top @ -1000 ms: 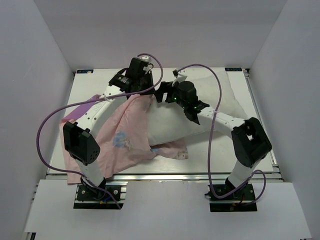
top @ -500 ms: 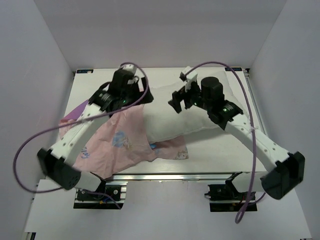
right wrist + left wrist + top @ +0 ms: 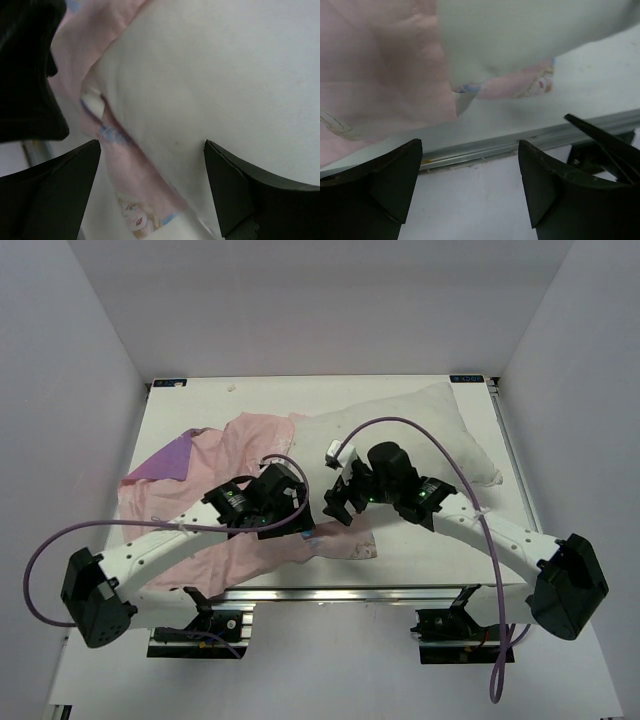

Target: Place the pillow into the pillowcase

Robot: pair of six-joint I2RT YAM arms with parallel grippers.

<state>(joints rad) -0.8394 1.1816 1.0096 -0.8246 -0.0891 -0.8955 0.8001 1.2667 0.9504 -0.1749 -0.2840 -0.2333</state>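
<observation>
Plump white rectangular fabric pillow (image 3: 405, 430), near corner touching thin floppy pink-purple cloth pillowcase (image 3: 225, 455). Left gripper (image 3: 469, 150), right gripper (image 3: 152, 147) beside that corner, both spread, empty.

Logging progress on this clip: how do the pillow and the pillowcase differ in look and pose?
The pillow is plain white and plump; the pillowcase is pink with a purple corner and small prints, thin and rumpled. The pillow lies towards the right, while the pillowcase spreads flat to the left, overlapping the pillow's left end. Both rest on the table.
</observation>
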